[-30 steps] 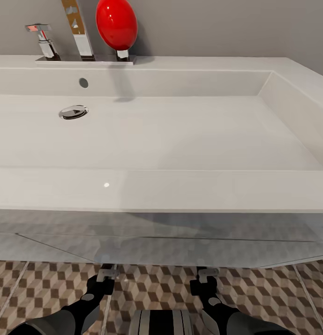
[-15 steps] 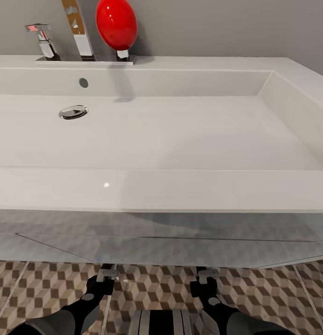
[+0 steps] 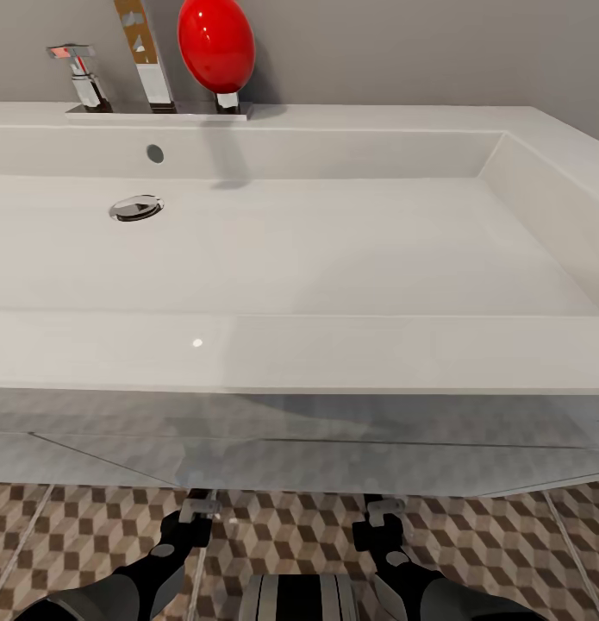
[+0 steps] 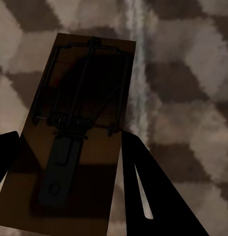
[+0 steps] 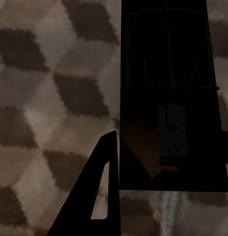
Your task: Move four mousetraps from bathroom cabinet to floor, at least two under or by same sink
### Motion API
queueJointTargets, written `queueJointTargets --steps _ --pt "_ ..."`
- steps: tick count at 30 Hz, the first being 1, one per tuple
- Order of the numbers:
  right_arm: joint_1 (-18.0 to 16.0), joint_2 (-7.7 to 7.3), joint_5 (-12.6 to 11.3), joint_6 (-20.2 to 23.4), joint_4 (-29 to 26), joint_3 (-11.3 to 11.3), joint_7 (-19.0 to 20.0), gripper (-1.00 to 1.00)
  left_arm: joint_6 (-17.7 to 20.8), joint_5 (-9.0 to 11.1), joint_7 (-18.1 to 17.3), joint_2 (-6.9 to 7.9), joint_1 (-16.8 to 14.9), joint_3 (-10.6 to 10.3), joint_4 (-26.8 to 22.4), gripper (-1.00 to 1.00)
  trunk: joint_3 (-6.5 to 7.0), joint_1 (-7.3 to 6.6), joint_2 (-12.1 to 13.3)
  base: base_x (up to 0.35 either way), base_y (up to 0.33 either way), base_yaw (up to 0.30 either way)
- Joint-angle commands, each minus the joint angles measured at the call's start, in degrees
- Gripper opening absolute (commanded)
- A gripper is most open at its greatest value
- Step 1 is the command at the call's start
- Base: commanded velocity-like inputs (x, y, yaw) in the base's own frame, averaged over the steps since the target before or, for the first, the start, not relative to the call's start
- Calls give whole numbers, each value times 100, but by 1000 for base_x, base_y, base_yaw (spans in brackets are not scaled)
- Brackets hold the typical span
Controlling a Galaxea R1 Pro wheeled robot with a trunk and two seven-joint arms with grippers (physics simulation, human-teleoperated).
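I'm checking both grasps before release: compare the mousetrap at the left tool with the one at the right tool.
The left mousetrap reads brown and better lit, its spring coil and wire bar plain; the right mousetrap is in deep shadow, its wires faint. The left one lies slanted between the left tool's fingers; the right one lies straight along the right tool's finger. Both are flat wooden rectangles held between fingers over the cube-patterned floor.

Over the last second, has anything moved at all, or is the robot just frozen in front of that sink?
Nothing visibly changed. In the head view the sink, the tiled bathroom floor and both arms sit exactly as before. The left gripper has a mousetrap between its fingers, and the right gripper has another mousetrap, both above the floor.
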Motion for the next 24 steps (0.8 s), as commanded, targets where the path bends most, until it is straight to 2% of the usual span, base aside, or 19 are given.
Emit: queueJointTargets --steps 1,12,24 --pt "-6 2 52 -16 17 12 -43 -100 -7 10 39 0 -1 -49 -11 -100 -3 -1 -1 0 0 0" --pt "-6 10 59 197 -47 17 -45 -100 3 19 39 6 -1 -52 -46 -100 -3 -1 -1 0 0 0" --pt "-6 10 66 230 -62 18 -45 -100 3 19 38 9 -1 -47 -57 -100 -3 -1 -1 0 0 0"
